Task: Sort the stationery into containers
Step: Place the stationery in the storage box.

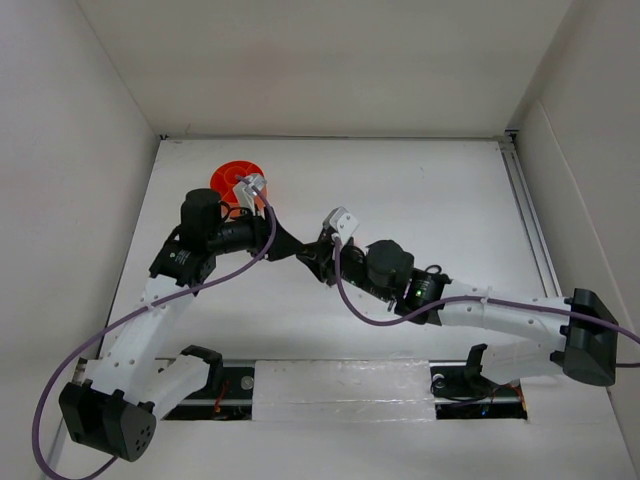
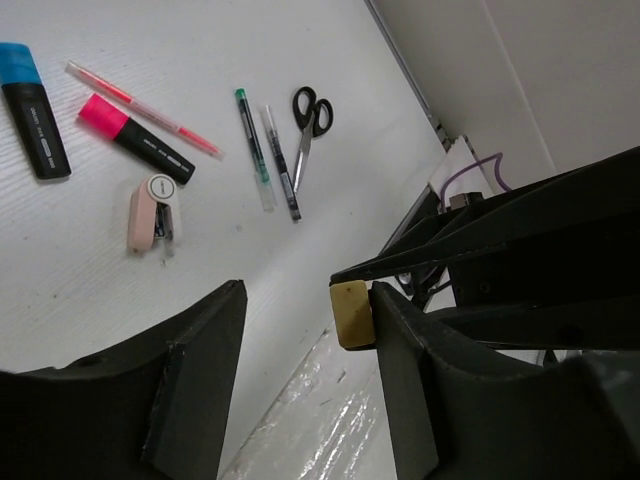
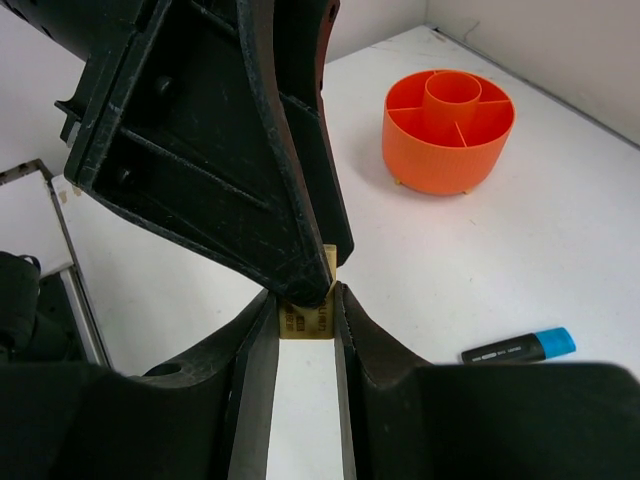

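My right gripper (image 3: 305, 305) is shut on a small tan eraser (image 3: 306, 324) and holds it above the table. In the left wrist view the eraser (image 2: 352, 313) lies against the inner face of one finger of my left gripper (image 2: 300, 300), whose jaws stand wide apart. The two grippers meet tip to tip at mid-table in the top view, left (image 1: 288, 243) and right (image 1: 312, 256). The orange organiser (image 3: 448, 130) stands behind, empty; in the top view the orange organiser (image 1: 236, 178) is partly hidden by my left wrist.
On the table lie a blue-capped highlighter (image 2: 30, 105), a pink-capped highlighter (image 2: 135, 138), a thin pink pen (image 2: 140, 108), two dark pens (image 2: 280, 165), black-handled scissors (image 2: 308, 125) and a small pink and white item (image 2: 150, 212). The blue-capped highlighter also shows in the right wrist view (image 3: 520, 346).
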You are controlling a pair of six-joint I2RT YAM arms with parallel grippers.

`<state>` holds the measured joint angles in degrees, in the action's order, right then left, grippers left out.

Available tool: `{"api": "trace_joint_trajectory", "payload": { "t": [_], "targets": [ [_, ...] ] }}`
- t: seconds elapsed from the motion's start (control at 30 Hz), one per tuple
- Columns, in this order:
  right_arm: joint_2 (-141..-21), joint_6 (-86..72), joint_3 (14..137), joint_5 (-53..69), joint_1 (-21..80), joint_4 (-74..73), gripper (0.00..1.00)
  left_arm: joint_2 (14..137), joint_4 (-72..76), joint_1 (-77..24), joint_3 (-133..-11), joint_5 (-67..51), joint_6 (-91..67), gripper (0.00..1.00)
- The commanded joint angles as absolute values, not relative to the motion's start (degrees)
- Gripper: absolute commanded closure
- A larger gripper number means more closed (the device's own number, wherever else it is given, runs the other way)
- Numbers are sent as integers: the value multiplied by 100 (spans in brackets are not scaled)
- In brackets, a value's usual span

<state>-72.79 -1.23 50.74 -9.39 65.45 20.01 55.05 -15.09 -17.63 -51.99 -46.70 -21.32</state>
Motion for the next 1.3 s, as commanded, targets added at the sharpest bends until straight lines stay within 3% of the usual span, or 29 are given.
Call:
{"api": "trace_joint_trajectory", "payload": {
  "t": [0.0,0.53,0.63,0.73,0.97,1.03,1.07,1.27],
  "targets": [
    [-7269,-53,5142,-931,6592,2504,100,5484,-1239,-1775,-5159,-4931,-2039,52],
    [-7787,53,5361,-1238,6645,2733,100,5651,-1292,-1775,-5159,-4781,-2039,73],
    [-7849,53,5361,-1388,6645,2786,100,5704,-1292,-1775,-5159,-4781,-2039,73],
    [-7849,105,5361,-1441,6645,2848,100,5704,-1292,-1775,-5159,-4781,-2092,63],
    [-7849,158,5361,-1608,6645,2900,100,5704,-1292,-1775,-5159,-4781,-2092,56],
    [-7849,158,5361,-1608,6645,2900,100,5704,-1292,-1775,-5159,-4781,-2092,61],
    [-7849,158,5361,-1608,6645,2900,100,5704,-1292,-1775,-5159,-4781,-2092,70],
    [-7901,158,5361,-1714,6645,2900,100,5704,-1292,-1775,-5159,-4781,-2092,81]
  ]
}}
